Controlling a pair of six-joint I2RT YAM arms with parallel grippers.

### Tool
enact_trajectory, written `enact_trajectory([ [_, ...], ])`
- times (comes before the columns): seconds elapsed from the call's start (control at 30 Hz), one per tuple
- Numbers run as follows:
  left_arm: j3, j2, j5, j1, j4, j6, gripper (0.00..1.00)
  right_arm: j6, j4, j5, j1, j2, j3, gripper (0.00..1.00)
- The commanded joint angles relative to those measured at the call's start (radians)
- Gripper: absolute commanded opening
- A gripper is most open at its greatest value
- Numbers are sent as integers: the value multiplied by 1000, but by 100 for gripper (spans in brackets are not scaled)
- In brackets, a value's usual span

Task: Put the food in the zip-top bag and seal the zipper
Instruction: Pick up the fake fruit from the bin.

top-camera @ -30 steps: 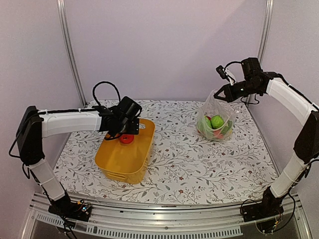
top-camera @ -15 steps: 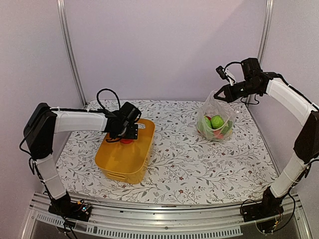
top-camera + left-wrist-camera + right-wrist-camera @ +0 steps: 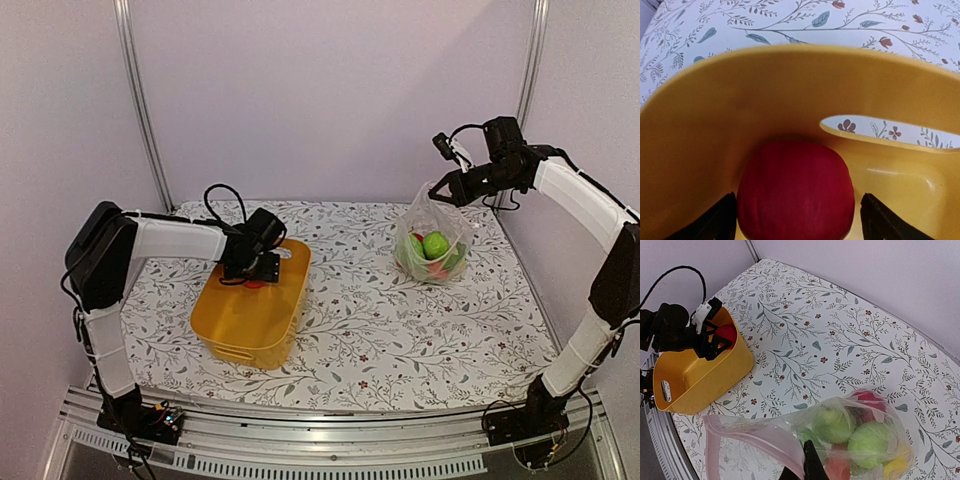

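A red toy fruit lies in the far end of the yellow basket, below its handle slot. My left gripper is open and down in the basket, one jaw on each side of the fruit, with a small gap at the right jaw. In the top view it hides most of the fruit. My right gripper is shut on the mouth edge of the clear zip-top bag and holds it up. Green, red and yellow food fills the bag. Its pinkish zipper runs left from my right gripper.
The yellow basket stands left of centre on the flowered tablecloth. Metal frame posts rise at the back corners. The table's front rail runs along the near edge.
My left gripper has gone down and a little right into the basket, and now straddles the red fruit. The right arm and the bag have not moved.
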Motion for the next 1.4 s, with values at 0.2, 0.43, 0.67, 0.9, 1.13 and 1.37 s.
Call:
enact_trajectory([
  [0.2,47,72,16,22,13,15,82,-13,-10,-1,10,13,-19,0],
  [0.43,45,72,40,21,16,23,77,-13,-10,1,12,12,-20,0],
  [0.67,22,6,28,16,1,23,71,-14,-10,3,12,12,-22,0],
  [0.9,4,-67,18,-16,-29,14,70,-16,-10,1,15,10,-27,0],
  [1.13,30,-121,-26,-55,-79,6,70,-26,-11,31,34,8,-23,0],
  [1.37,70,-204,-28,-124,-33,52,69,-39,-35,20,68,16,9,0],
])
